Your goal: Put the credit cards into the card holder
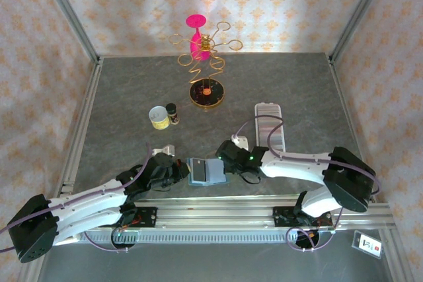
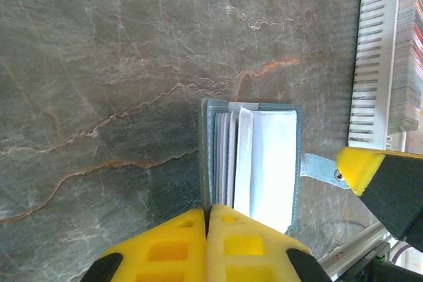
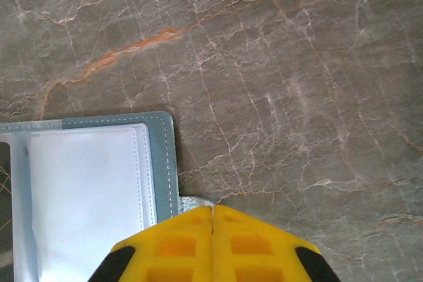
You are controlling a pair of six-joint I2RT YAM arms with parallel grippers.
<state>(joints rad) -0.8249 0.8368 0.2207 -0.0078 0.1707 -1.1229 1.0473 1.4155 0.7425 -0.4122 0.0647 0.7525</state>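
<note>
We count two grippers, both pinched closed against one open teal wallet (image 2: 254, 156): the left gripper (image 2: 207, 212) at its near edge, the right gripper (image 3: 212, 209) by its snap tab (image 2: 320, 166). Beyond the right gripper lies one card holder (image 1: 269, 123), with credit cards (image 2: 408, 64) edge-on in it, too blurred to count.

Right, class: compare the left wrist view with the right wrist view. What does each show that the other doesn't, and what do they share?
Left wrist, not right wrist: the teal wallet's sleeves fanned edge-on, its snap tab reaching a second yellow finger, a ridged white strip, and the left gripper shut on the wallet's near edge. Right wrist, not left wrist: the right gripper shut at the wallet's corner, seemingly on that tab. Both: the open wallet, its white pocket, the veined grey table.
</note>
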